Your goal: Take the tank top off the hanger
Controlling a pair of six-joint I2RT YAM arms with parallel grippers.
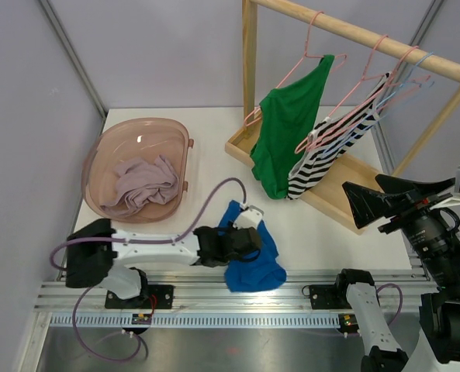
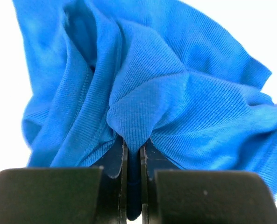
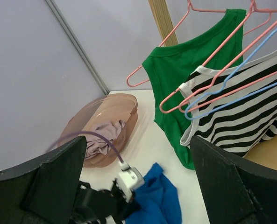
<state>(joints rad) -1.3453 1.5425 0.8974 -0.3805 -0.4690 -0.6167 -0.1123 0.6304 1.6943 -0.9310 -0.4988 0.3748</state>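
Nearest the bases, the left gripper (image 2: 133, 150) is clamped tight on a raised fold of the blue garment (image 2: 175, 93), its jaws almost touching with the cloth pinched between them. The garment lies crumpled on the white table (image 1: 315, 232), off any hanger. The right gripper (image 3: 138, 137) is spread wide above the table's right side and holds nothing. Farther back left, a pink basin (image 1: 98, 155) holds a mauve cloth (image 1: 140, 186). Farthest, a green tank top (image 1: 284, 132) and a striped tank top (image 1: 323, 155) hang on the wooden rack (image 1: 354, 31).
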